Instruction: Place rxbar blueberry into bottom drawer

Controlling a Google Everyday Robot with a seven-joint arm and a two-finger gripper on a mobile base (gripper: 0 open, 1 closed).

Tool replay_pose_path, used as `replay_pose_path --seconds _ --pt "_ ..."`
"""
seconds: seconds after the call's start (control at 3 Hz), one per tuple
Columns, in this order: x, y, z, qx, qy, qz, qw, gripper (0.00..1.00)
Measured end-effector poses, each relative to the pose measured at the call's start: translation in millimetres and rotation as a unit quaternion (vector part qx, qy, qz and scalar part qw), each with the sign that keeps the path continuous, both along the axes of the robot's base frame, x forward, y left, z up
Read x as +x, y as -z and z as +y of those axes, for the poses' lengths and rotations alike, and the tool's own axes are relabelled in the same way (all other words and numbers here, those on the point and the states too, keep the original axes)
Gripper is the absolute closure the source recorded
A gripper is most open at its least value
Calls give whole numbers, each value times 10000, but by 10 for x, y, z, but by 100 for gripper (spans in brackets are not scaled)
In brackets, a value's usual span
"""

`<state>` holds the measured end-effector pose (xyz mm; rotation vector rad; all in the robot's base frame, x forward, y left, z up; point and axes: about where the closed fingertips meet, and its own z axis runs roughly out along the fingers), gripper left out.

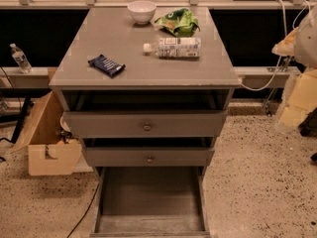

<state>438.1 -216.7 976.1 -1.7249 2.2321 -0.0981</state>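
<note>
The rxbar blueberry [106,65], a small flat bar in a dark navy wrapper with white lettering, lies on the left part of the grey cabinet top [143,76]. The bottom drawer [151,222] is pulled far out at floor level, and its bare grey floor holds nothing. My gripper [296,95] shows only as a pale blurred shape at the right edge of the view. It is well to the right of the cabinet, far from the bar, and nothing shows in it.
On the cabinet top stand a white bowl [141,11], a green crinkled bag [178,22] and a plastic bottle [173,47] lying on its side. The two upper drawers [147,126] are partly pulled out. A cardboard box [47,143] stands on the left and cables [277,68] hang on the right.
</note>
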Motion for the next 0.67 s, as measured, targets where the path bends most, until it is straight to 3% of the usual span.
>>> replay_pose_path --seconds 0.33,0.67 --pt "1 0 2 1 1 0 10000 0" --pt "185 73 228 154 96 24 9998 0"
